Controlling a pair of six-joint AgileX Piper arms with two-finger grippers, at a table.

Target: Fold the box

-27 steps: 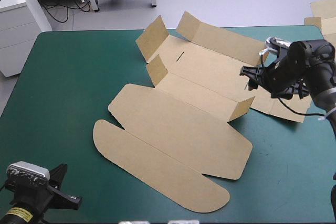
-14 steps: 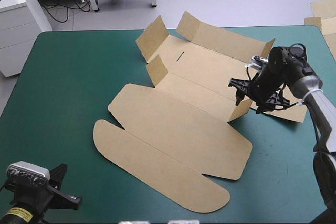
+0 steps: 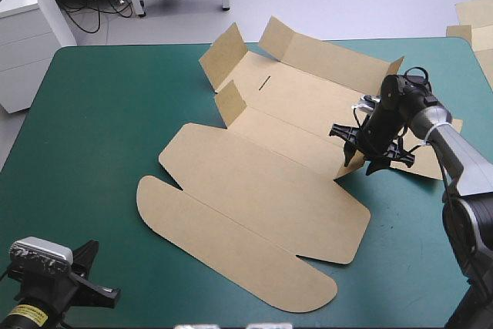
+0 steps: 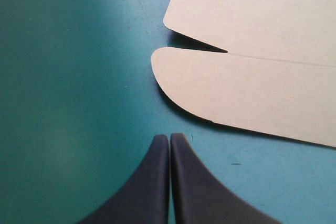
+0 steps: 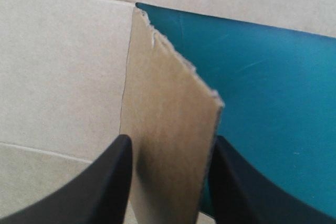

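Note:
The brown box lies mostly flat in the middle of the teal-green table, its rounded lid panels toward the near edge. Several small flaps stand raised at the far and right ends. My right gripper is low at the box's right end. In the right wrist view it is open, and the raised end flap stands between its black fingers. My left gripper rests at the table's near left corner. It is shut and empty, a short way from the rounded lid flap.
More brown board lies at the table's far right corner. Bare teal-green cover stretches along the left side and lies to the right of the box near the front edge.
My right gripper has moved left and down from above the box's right end to the raised end flap, which now stands between its fingers. The left arm has not moved.

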